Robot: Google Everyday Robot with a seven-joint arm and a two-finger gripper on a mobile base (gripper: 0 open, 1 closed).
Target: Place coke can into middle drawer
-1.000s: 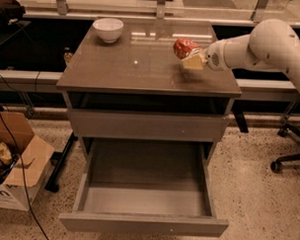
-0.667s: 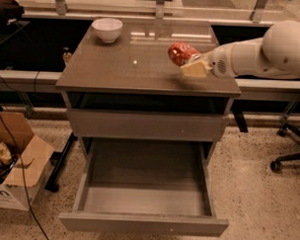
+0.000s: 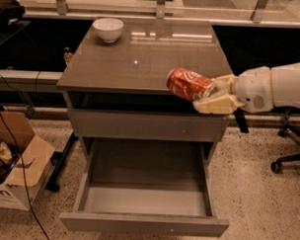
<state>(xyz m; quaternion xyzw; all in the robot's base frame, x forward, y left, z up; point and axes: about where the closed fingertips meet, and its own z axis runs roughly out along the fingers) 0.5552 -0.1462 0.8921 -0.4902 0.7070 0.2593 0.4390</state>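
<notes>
On the floor at far L sits a cardboard box [image 3: 13, 161]; a white bowl [image 3: 107, 29] stands at the back-L corner of the cabinet top [image 3: 137, 62].

Ctr frame, the middle drawer [image 3: 144, 224] is pulled well out, w/ nothing showing in its tray. The upper drawer front [image 3: 147, 126] is shut under the top.

R of ctr, the coke can [image 3: 189, 84] hangs tilted, nearly on its side, at the top's front-R edge. It looks lifted off the top, is well above the tray and is not yet over it.

Judged from here, the step in hand is carry-and-lower. The can needs to come out toward the camera, past the top's lip and the upper front. Then it goes a little L to sit over the tray, then straight down. Dropping too early risks a knock on the lip. Letting go high risks a bounce or roll, since the can would prob. land on its side. The best release looks low, near the tray floor and away from the side walls.

At R, the gripper [image 3: 210, 96] is clamped on the can. One cream finger [image 3: 214, 105] runs under it and the other shows behind. The jaws are parted only by the can itself, and the claw appears to touch nothing else. The white arm [image 3: 289, 85] reaches in from the R edge, w/ a chair base [image 3: 289, 156] on the floor below it.
</notes>
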